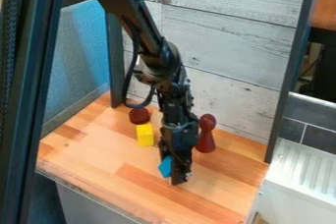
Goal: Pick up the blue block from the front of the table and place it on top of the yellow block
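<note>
The black gripper point(176, 165) hangs low over the wooden surface, a little right of the middle. A blue block point(165, 167) shows at the gripper's lower left side, partly hidden behind it; whether it is held cannot be made out. To the upper left of the gripper, a yellow block point(145, 135) rests on the wood, with a dark red rounded piece point(139, 116) just behind it. A dark red pawn-shaped piece point(206, 133) stands upright close to the gripper's right side.
The wooden table point(98, 164) is bounded by a whitish plank wall point(230, 36) behind and a blue panel point(82, 56) at the left. Dark upright posts stand at the left and right. A white ridged radiator point(302, 169) is beyond the right edge.
</note>
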`<state>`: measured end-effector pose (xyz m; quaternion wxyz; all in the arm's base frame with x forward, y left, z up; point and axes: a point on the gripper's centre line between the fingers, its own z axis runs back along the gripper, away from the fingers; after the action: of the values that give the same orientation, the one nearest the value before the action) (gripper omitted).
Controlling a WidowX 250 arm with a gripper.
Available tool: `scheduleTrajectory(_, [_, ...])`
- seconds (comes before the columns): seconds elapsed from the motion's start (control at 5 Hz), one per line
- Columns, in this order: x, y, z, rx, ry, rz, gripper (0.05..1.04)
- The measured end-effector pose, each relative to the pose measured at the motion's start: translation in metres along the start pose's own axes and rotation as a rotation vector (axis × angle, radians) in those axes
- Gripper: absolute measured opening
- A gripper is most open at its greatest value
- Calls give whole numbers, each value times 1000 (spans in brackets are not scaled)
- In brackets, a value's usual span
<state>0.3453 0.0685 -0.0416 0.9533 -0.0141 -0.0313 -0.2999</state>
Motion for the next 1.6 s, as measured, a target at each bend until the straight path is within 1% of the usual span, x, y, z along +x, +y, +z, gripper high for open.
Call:
scheduleTrajectory(0.2, [1, 26, 22, -48, -48, 119, 608])
scheduleTrajectory(0.4, [1, 50, 42, -53, -93, 215, 608])
scheduleTrajectory(0.6, [0, 76, 61, -10, -116, 285, 608])
scheduleTrajectory(0.8, [-6, 92, 55, 46, -76, 336, 608])
scheduleTrajectory(1.0, [-10, 104, 45, 88, -38, 346, 608])
scheduleTrajectory(1.2, [-14, 104, 33, 87, -16, 343, 608])
scheduleTrajectory(1.4, [-15, 105, 32, 91, -8, 337, 608])
scheduleTrajectory(1.6, [-13, 103, 31, 89, -15, 332, 608])
